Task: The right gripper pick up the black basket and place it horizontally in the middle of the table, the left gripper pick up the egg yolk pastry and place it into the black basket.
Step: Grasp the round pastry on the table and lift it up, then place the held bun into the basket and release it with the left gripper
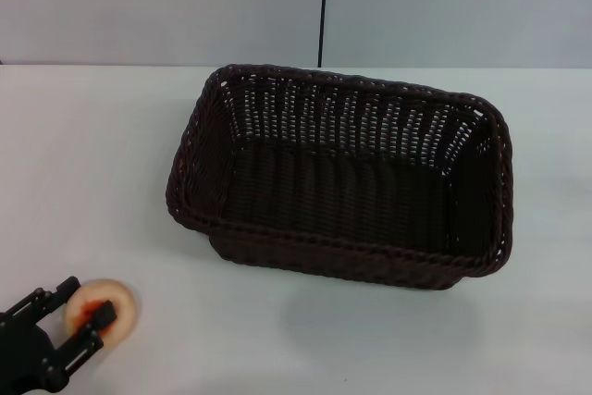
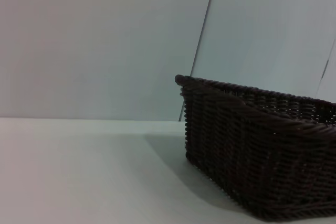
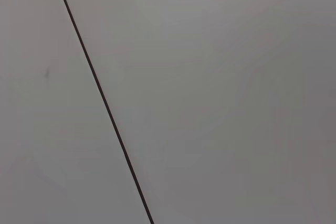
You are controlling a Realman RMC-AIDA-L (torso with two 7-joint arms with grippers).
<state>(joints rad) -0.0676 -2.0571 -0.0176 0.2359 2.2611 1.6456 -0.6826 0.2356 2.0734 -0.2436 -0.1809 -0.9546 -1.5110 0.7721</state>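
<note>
White table (image 1: 111, 164) spread wide, and the black basket (image 1: 342, 178) sits lying lengthwise near its middle, open side up, nothing inside. Down at the near left corner, the left gripper (image 1: 81, 307) has its 2 fingers part open around the egg yolk pastry (image 1: 104, 310), well apart from the basket.
</note>
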